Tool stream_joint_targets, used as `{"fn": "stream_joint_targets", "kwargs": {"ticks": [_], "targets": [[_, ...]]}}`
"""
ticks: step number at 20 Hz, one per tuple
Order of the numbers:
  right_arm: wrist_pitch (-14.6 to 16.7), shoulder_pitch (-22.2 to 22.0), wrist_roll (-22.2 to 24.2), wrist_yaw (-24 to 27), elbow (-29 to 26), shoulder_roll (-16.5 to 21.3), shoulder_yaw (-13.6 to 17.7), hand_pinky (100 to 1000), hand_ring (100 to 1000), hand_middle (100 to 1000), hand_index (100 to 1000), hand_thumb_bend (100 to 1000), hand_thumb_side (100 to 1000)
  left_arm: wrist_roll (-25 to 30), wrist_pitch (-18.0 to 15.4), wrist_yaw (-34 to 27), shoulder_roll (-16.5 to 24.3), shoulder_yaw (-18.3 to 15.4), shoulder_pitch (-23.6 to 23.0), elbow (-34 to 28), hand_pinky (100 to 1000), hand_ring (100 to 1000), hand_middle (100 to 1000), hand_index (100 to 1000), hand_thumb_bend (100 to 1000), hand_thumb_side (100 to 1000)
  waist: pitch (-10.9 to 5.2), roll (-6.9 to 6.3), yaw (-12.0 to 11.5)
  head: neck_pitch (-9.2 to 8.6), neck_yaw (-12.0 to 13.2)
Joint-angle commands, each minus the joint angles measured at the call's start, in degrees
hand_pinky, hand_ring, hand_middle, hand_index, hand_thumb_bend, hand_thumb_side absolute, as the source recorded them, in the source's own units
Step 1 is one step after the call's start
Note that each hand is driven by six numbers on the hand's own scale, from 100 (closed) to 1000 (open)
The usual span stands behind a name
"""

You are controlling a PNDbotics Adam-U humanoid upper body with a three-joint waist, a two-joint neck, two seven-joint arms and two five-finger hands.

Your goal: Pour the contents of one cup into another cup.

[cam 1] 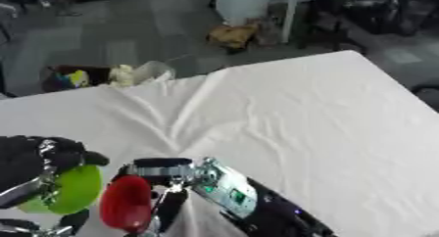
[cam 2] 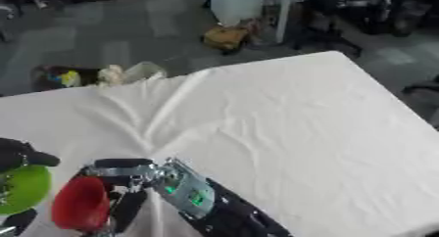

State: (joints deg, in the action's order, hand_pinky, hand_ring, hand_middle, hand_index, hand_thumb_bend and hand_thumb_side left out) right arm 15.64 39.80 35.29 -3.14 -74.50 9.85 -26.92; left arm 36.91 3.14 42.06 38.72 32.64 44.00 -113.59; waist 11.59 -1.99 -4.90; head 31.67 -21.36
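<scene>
Two cups held near the lower left corner, above a table [cam 1: 300,113] draped in white, wrinkled cloth. The left hand [cam 1: 38,157], black with silver joints, curls its fingers round the rim and wall of the green cup [cam 1: 73,189]. The right hand [cam 1: 158,175] closes its fingers round the red cup [cam 1: 126,203], which lies tilted so that its mouth faces the camera, just beside the green one; whether the two touch cannot be told. Both cups appear to be smooth, thin-walled plastic, round and tapering, hence probably light, fairly stiff, and somewhat slippery. They are best gripped round the middle of the wall, where fingers and thumb oppose, leaving the pouring lip free. Any contents are not visible.
</scene>
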Motion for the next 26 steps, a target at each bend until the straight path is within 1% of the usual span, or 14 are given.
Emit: {"fn": "stream_joint_targets", "kwargs": {"ticks": [1,7,13,15,16,19,20,21,26], "targets": [[0.1,0.7,0.2,0.2,-0.4,0.3,0.0,413,100,100,421,100,100,2.0,-1.3,3.1,0.2,-0.2,1.6,-1.0,100,438,444,863,161,249,-1.17,-0.20,-0.1,-0.13,-0.4],[0.1,0.7,0.4,0.2,-0.4,0.3,-0.2,413,100,100,421,100,100,5.4,-3.8,5.9,-0.6,0.2,2.9,-1.0,100,407,447,858,224,267,-1.34,-0.54,-0.2,-0.22,-0.5],[0.2,0.8,0.7,0.3,-0.4,0.3,-0.4,413,100,100,421,100,100,8.7,-6.2,7.6,-1.7,0.8,4.6,-1.0,100,369,451,854,266,279,-1.27,-0.85,0.1,-0.42,-0.3],[0.2,0.8,0.8,0.3,-0.4,0.3,-0.5,413,100,100,421,100,100,9.5,-7.1,8.0,-1.9,1.0,5.1,-1.0,100,353,453,853,282,282,-1.23,-0.99,0.2,-0.47,-0.2],[0.2,0.9,0.8,0.3,-0.3,0.3,-0.5,413,100,100,421,100,100,9.9,-7.7,8.3,-2.0,1.2,5.4,-1.0,100,343,454,852,306,288,-1.21,-1.07,0.2,-0.47,-0.2],[0.2,0.9,0.9,0.2,-0.3,0.3,-0.6,413,100,100,421,100,100,11.0,-9.4,9.8,-2.4,1.4,6.0,-1.0,100,324,456,850,342,299,-1.16,-1.27,0.4,-0.56,-0.2],[0.2,0.9,0.9,0.2,-0.2,0.3,-0.6,413,100,100,421,100,100,11.3,-9.9,10.2,-2.4,1.5,6.1,-1.0,100,323,456,850,343,299,-1.15,-1.33,0.5,-0.62,-0.2],[0.2,0.9,0.9,0.2,-0.2,0.3,-0.6,413,100,100,421,100,100,11.5,-10.4,10.6,-2.5,1.6,6.2,-1.0,100,313,457,849,365,306,-1.14,-1.38,0.5,-0.66,-0.2],[0.2,1.0,1.1,0.3,-0.1,0.3,-0.7,413,100,100,421,100,100,13.4,-13.1,12.5,-3.0,2.1,6.9,-0.8,100,292,459,848,401,323,-1.11,-1.66,0.8,-0.81,-0.2]]}}
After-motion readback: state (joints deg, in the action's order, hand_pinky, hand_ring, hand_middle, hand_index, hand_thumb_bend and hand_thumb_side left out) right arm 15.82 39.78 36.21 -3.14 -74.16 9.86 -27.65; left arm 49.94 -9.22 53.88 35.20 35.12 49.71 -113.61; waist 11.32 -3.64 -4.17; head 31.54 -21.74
